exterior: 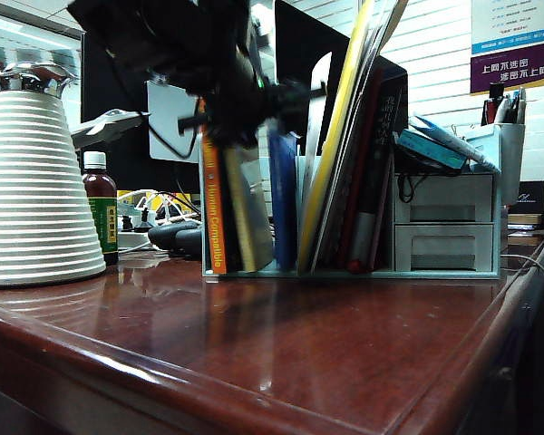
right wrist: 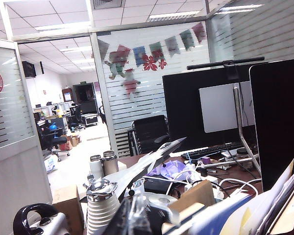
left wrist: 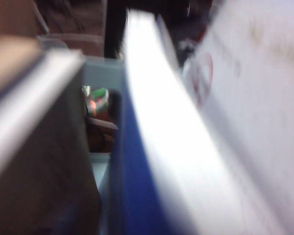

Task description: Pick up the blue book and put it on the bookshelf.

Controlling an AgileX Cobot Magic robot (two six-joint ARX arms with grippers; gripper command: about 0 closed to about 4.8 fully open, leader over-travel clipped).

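The blue book stands upright in the mint-green bookshelf, between a leaning tan book and a white divider panel. My left gripper hovers as a dark blur just above the books, over the orange-spined one and the blue book's top. In the left wrist view the blue book stands in the middle of the frame with its cream page edges up, and the bookshelf wall lies behind it. The left fingers are too blurred to read. My right gripper shows in no view; its wrist camera looks out over the desk to the office beyond.
An orange-spined book and a thin yellow book share the rack. A grey two-drawer organizer adjoins it on the right. A white ribbed jug and a brown bottle stand to the left. Monitors rise behind.
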